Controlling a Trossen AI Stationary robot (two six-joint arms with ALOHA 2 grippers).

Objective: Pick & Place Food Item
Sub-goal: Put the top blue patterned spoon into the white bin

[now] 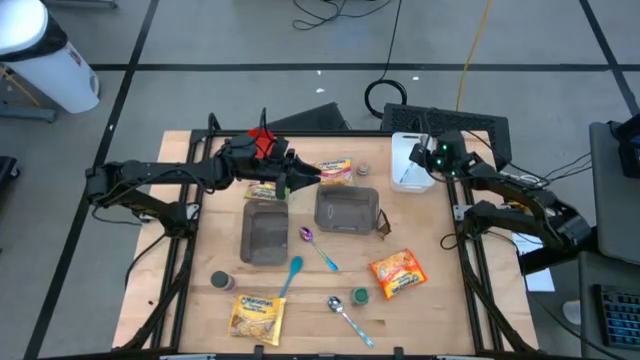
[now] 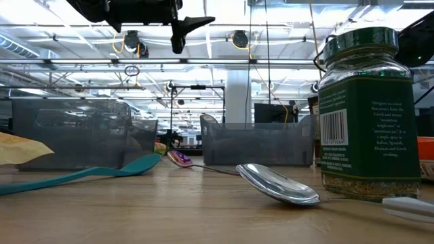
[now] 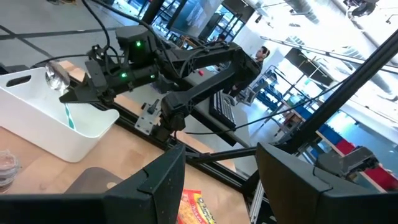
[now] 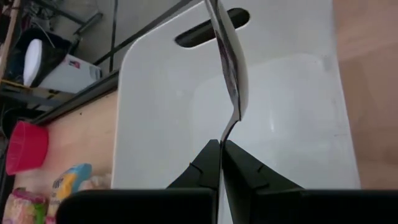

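A shiny steel spoon point(image 2: 278, 184) lies closest on the wooden counter point(image 1: 440, 300), beside a green-lidded glass jar of dried herbs point(image 2: 366, 108), both well away from the white plastic bin point(image 1: 405, 178) at the counter's far corner.

The food item in play looks to be the yellow-and-red crinkly noodle packet point(image 1: 335, 172), lying flat a short way from the white bin. The left gripper point(image 1: 300, 180) hangs high above the table, fingers apart and empty; through its own camera the packet point(image 3: 196, 208) shows right below the gap. I'd judge the packet light, with a slippery film and a brittle block inside, so a gentle pinch across a short edge or the sealed seam would suit it best.

Over the white bin, the right gripper point(image 4: 221, 146) is clamped on the thin handle of another metal spoon point(image 4: 230, 56). Nothing sits in that bin yet. Two grey plastic tubs point(image 1: 246, 235) point(image 1: 320, 212), one nearer the white bin than the packet, seem empty.
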